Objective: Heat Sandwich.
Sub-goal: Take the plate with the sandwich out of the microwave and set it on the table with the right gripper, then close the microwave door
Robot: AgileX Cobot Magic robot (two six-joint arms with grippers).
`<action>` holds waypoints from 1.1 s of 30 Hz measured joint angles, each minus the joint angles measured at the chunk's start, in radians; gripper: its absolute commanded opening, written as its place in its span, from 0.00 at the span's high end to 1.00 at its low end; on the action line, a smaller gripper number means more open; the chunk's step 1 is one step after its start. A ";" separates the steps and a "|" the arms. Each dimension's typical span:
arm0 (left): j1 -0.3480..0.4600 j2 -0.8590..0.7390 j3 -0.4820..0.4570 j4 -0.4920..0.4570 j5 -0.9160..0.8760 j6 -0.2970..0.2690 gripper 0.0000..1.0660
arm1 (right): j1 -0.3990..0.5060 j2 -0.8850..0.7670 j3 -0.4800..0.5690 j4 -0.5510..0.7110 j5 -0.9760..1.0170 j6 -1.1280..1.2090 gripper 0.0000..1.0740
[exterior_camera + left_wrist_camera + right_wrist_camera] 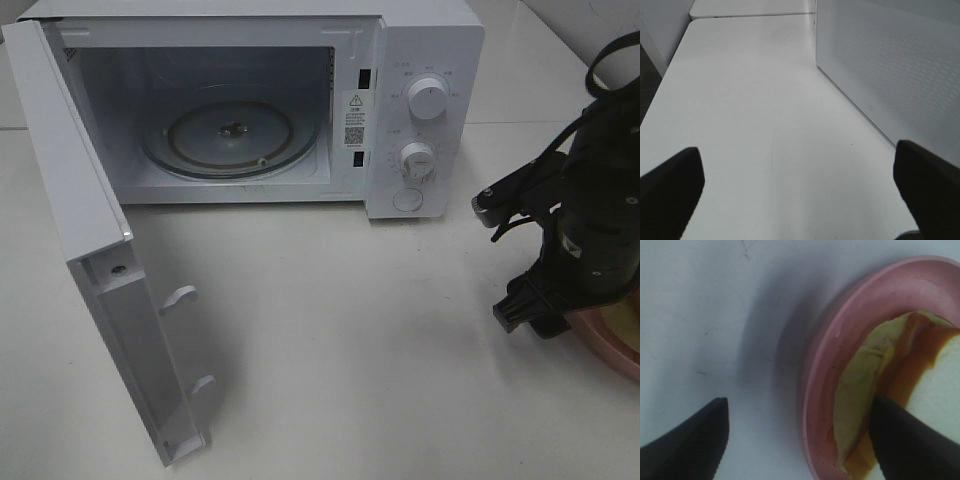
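Note:
The sandwich (865, 390) lies on a round pink plate (840, 330); it has a pale yellow-green layer, an orange-brown filling and white bread. My right gripper (800, 440) is open and straddles the plate's rim, with one finger (910, 445) over the sandwich and the other (687, 445) outside above the table. In the exterior high view the right arm (590, 230) covers most of the plate (620, 350) at the right edge, and only a bit of the sandwich shows. My left gripper (800, 195) is open and empty over bare table. The white microwave (420, 60) stands open with an empty glass turntable (230, 135).
The microwave door (90, 250) swings out to the left toward the front of the table. A perforated white panel (890, 65) stands close beside the left gripper. The knobs (428, 100) are on the microwave's right panel.

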State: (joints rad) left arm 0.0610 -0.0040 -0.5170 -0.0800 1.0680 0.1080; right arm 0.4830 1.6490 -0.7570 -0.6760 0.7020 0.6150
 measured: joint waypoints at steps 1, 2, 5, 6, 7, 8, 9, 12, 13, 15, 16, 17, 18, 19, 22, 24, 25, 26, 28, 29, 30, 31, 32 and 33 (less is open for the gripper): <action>0.000 0.000 0.000 0.000 0.000 0.000 0.08 | 0.000 0.000 0.000 0.000 0.000 0.000 0.30; 0.000 0.000 0.000 0.000 0.000 0.000 0.08 | 0.000 -0.035 0.000 0.033 0.000 -0.027 0.30; 0.000 0.000 0.000 0.000 0.000 0.000 0.08 | 0.000 -0.071 0.001 0.068 0.000 -0.054 0.30; 0.000 0.000 0.000 0.000 0.000 0.000 0.08 | 0.000 -0.085 0.001 0.081 0.000 -0.067 0.30; 0.000 0.000 0.000 0.000 0.000 0.000 0.08 | 0.000 -0.119 0.001 0.112 0.000 -0.093 0.30; 0.000 0.000 0.000 0.000 0.000 0.000 0.08 | 0.000 -0.138 0.001 0.128 0.000 -0.110 0.30; 0.000 0.000 0.000 0.000 0.000 0.000 0.08 | 0.000 -0.138 0.001 0.128 0.000 -0.110 0.30; 0.000 0.000 0.000 0.000 0.000 0.000 0.08 | 0.000 -0.219 0.001 0.198 0.002 -0.171 0.30; 0.000 0.000 0.000 0.000 0.000 0.000 0.08 | 0.000 -0.236 0.001 0.212 0.004 -0.187 0.30; 0.000 0.000 0.000 0.000 0.000 0.000 0.08 | 0.000 -0.275 0.001 0.246 0.013 -0.217 0.30; 0.000 0.000 0.000 0.000 0.000 0.000 0.08 | 0.000 -0.297 0.001 0.265 0.020 -0.232 0.30; 0.000 0.000 0.000 0.000 0.000 0.000 0.08 | 0.000 -0.320 0.001 0.284 0.027 -0.248 0.30; 0.000 0.000 0.000 0.000 0.000 0.000 0.08 | 0.000 -0.320 0.001 0.284 0.027 -0.248 0.30; 0.000 0.000 0.000 0.000 0.000 0.000 0.08 | 0.000 -0.364 0.001 0.318 0.057 -0.282 0.30; 0.000 0.000 0.000 0.000 0.000 0.000 0.08 | 0.000 -0.420 0.001 0.351 0.099 -0.325 0.30; 0.000 0.000 0.000 0.000 0.000 0.000 0.08 | 0.000 -0.463 0.001 0.369 0.129 -0.347 0.30; 0.000 0.000 0.000 0.000 0.000 0.000 0.08 | 0.000 -0.481 0.001 0.375 0.140 -0.352 0.30; 0.000 0.000 0.000 0.000 0.000 0.000 0.08 | 0.000 -0.502 0.001 0.383 0.151 -0.358 0.30; 0.000 0.000 0.000 0.000 0.000 0.000 0.08 | 0.000 -0.523 0.001 0.387 0.159 -0.367 0.30; 0.000 0.000 0.000 0.000 0.000 0.000 0.08 | 0.000 -0.566 0.001 0.393 0.179 -0.377 0.30; 0.000 0.000 0.000 0.000 0.000 0.000 0.08 | 0.000 -0.583 0.001 0.393 0.187 -0.380 0.30; 0.000 0.000 0.000 0.000 0.000 0.000 0.08 | 0.000 -0.604 0.001 0.393 0.195 -0.385 0.30; 0.000 0.000 0.000 0.000 0.000 0.000 0.08 | 0.000 -0.604 0.001 0.393 0.195 -0.385 0.30; 0.000 0.000 0.000 0.000 0.000 0.000 0.08 | 0.000 -0.642 0.001 0.396 0.214 -0.396 0.30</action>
State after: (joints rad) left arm 0.0610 -0.0040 -0.5170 -0.0800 1.0680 0.1080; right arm 0.4830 1.0070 -0.7560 -0.2800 0.9160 0.2190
